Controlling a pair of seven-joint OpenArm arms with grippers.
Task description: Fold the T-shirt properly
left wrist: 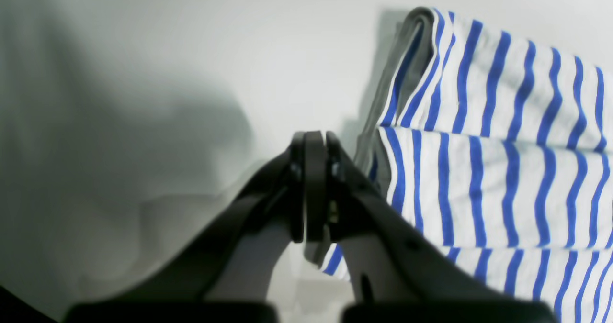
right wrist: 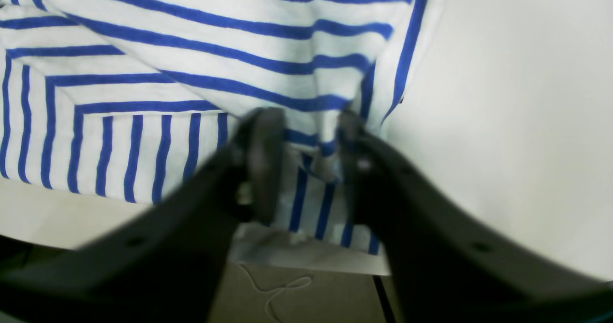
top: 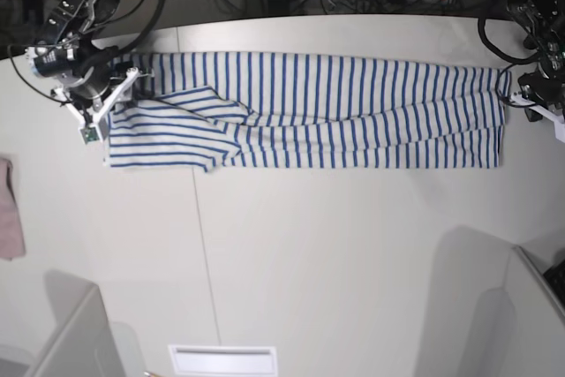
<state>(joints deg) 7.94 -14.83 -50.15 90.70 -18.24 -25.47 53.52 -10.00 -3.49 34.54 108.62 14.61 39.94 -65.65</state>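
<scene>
Presently the T-shirt (top: 353, 112) is seen laid out as a long, narrow band across the far part of the white table (top: 335, 253), its sides already folded in and one sleeve lying flat over the band at the base view's left end. At that end the right gripper (right wrist: 304, 165) is held just over the cloth edge, its jaws standing apart with striped fabric between them but not pinched (whether the cloth is being let go or approached cannot be told from this moment alone). For the step in hand to be done well, the end of the band would best be gripped through all its layers, lifted only a little, and carried evenly toward the other end so that the edges meet squarely and the sleeve is not dragged loose. At the base view's right end the left gripper (left wrist: 313, 189) is seen closed on nothing, just beside the folded edge. A pink cloth (top: 9, 209) is left at the table's left border, well apart, and a grey bin (top: 62, 342) stands at the near left corner; neither is judged to obstruct the fold.
</scene>
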